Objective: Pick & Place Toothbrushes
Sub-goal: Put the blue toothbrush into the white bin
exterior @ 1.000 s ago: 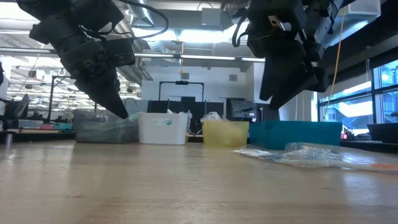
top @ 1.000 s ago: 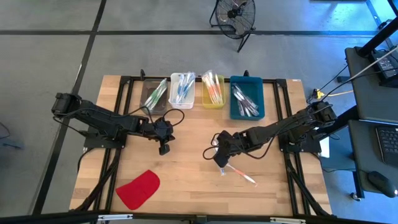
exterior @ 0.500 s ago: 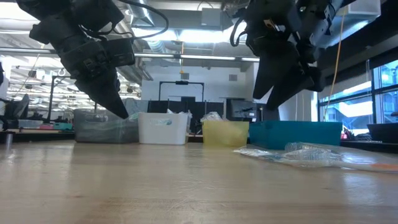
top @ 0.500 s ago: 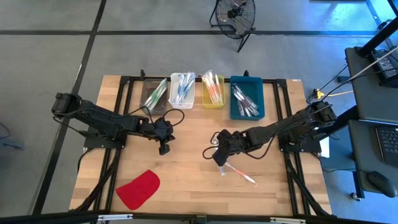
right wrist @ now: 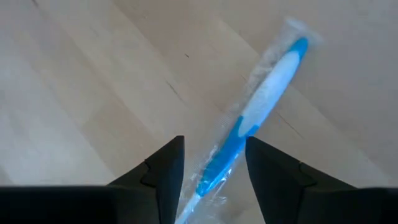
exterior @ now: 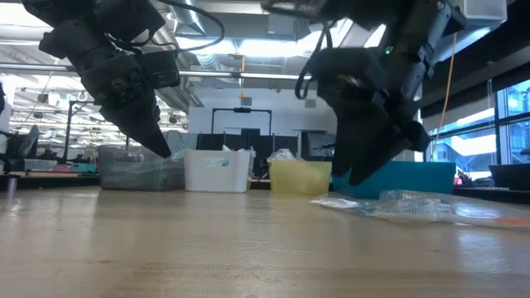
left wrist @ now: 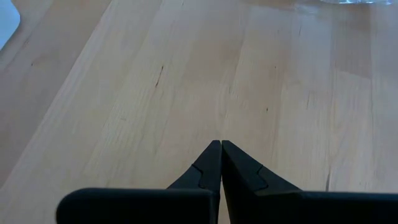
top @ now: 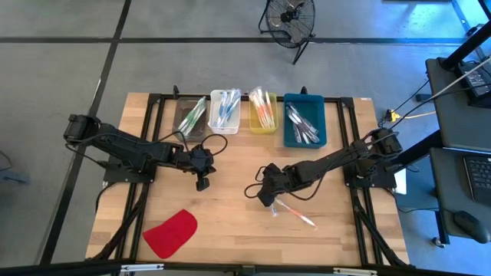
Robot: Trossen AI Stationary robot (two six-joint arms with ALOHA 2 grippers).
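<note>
A blue and white toothbrush in a clear wrapper lies flat on the wooden table. My right gripper stands open just above it, pointing steeply down, one finger on either side of its blue handle end; I see no touch. In the high view this gripper is right of the table's middle, and a wrapped toothbrush with a pinkish end lies just to the front right of it. My left gripper hangs shut over bare wood left of the middle, its fingertips together and holding nothing.
Along the far edge stand a grey bin, a white bin, a yellow bin and a blue bin, each holding toothbrushes. A flat red piece lies near the front left. Bare wood lies between the arms.
My right gripper has come down toward the toothbrush on the table and shifted a little toward the table's left. The toothbrushes have not moved.
</note>
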